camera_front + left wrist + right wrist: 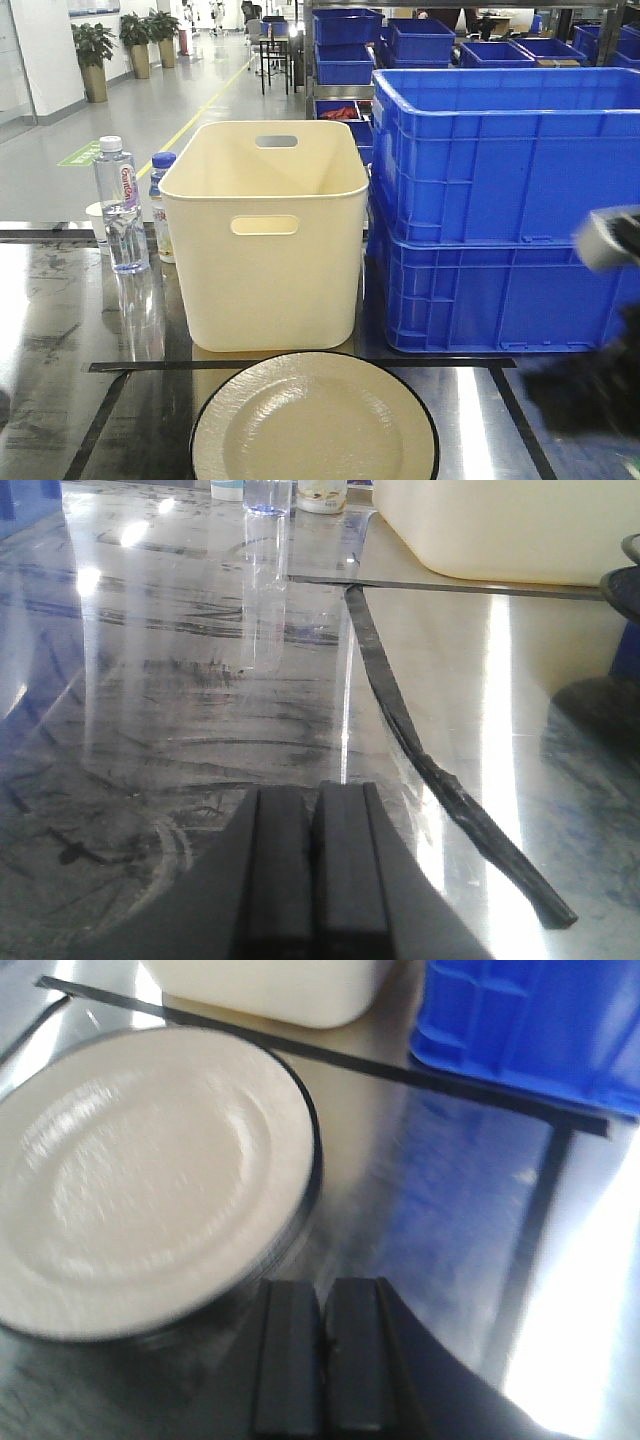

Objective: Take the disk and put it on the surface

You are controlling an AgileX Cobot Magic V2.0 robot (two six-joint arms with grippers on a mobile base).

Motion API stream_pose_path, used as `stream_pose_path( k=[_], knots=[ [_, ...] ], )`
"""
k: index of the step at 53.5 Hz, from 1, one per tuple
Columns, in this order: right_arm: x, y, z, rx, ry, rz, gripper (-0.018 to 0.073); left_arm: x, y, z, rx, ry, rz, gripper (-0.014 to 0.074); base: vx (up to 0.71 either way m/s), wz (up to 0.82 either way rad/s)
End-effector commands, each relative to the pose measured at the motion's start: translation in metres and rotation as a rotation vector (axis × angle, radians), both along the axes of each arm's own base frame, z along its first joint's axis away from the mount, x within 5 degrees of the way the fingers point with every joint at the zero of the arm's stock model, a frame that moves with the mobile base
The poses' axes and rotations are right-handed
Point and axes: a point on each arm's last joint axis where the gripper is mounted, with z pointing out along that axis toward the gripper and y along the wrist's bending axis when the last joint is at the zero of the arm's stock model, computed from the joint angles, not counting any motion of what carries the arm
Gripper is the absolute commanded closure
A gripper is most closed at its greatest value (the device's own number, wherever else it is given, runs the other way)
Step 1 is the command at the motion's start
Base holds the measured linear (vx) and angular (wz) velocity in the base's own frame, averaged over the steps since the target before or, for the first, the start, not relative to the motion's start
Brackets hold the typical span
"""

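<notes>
Near the tabletop's [60, 330] front edge, between tape lines [300, 364], the disk [315, 425] lies flat: placing looks done. Left gripper [315, 855] and right gripper [322, 1355] both have jaws together, empty; right is moving well above the tabletop.

Bright indoor light filled every view. The tabletop [200, 680] threw hard white glare streaks and mirrored the bottle [120, 205]. The right wrist view was motion-blurred, the plate [140, 1170] soft-edged, its right corner blown out. In the front view the right arm [605, 330] smeared dark.
</notes>
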Motion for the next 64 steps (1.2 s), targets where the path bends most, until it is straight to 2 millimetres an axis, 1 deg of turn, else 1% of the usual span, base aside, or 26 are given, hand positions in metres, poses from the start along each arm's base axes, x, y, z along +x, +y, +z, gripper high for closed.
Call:
stream_pose_path(
  k=[1, 8, 13, 17, 22, 24, 28, 34, 37, 41, 44, 64],
  knots=[
    [-0.030, -0.015, 0.004, 0.004, -0.167, -0.086, 0.0573, 0.001, 0.000, 0.014, -0.007, -0.102, 0.005, 0.0601, 0.00, 0.00],
    [-0.060, -0.037, -0.018, 0.050, -0.252, -0.264, 0.0572, 0.001, 0.000, 0.014, -0.006, -0.102, 0.004, 0.0601, 0.00, 0.00],
    [-0.081, -0.052, -0.038, 0.054, -0.352, -0.373, 0.0571, 0.001, 0.000, 0.014, -0.006, -0.102, 0.004, 0.0601, 0.00, 0.00],
    [-0.095, -0.058, -0.054, 0.031, -0.421, -0.415, 0.0571, 0.001, 0.000, 0.014, -0.006, -0.102, 0.004, 0.0601, 0.00, 0.00],
    [-0.111, -0.063, -0.080, 0.001, -0.506, -0.453, 0.0571, 0.001, 0.000, 0.014, -0.006, -0.102, 0.004, 0.0601, 0.00, 0.00],
    [-0.115, -0.064, -0.088, -0.006, -0.528, -0.457, 0.0571, 0.001, 0.000, 0.014, -0.006, -0.102, 0.004, 0.0601, 0.00, 0.00],
    [-0.123, -0.064, -0.112, -0.014, -0.551, -0.460, 0.0571, 0.001, 0.000, 0.014, -0.006, -0.102, 0.004, 0.0601, 0.00, 0.00],
    [-0.131, -0.064, -0.152, -0.008, -0.542, -0.461, 0.0571, 0.001, 0.000, 0.014, -0.006, -0.102, 0.004, 0.0601, 0.00, 0.00],
    [-0.132, -0.063, -0.171, 0.026, -0.552, -0.467, 0.0571, 0.001, 0.000, 0.014, -0.006, -0.102, 0.004, 0.0601, 0.00, 0.00],
    [-0.127, -0.062, -0.193, 0.079, -0.547, -0.470, 0.0571, 0.001, 0.000, 0.014, -0.006, -0.101, 0.004, 0.0601, 0.00, 0.00],
    [-0.128, -0.062, -0.193, 0.099, -0.508, -0.478, 0.0571, 0.000, 0.000, 0.014, -0.006, -0.102, 0.004, 0.0601, 0.00, 0.00],
    [-0.129, -0.062, -0.197, 0.080, -0.483, -0.474, 0.0571, 0.001, 0.000, 0.014, -0.006, -0.101, 0.005, 0.0601, 0.00, 0.00]
  ],
)
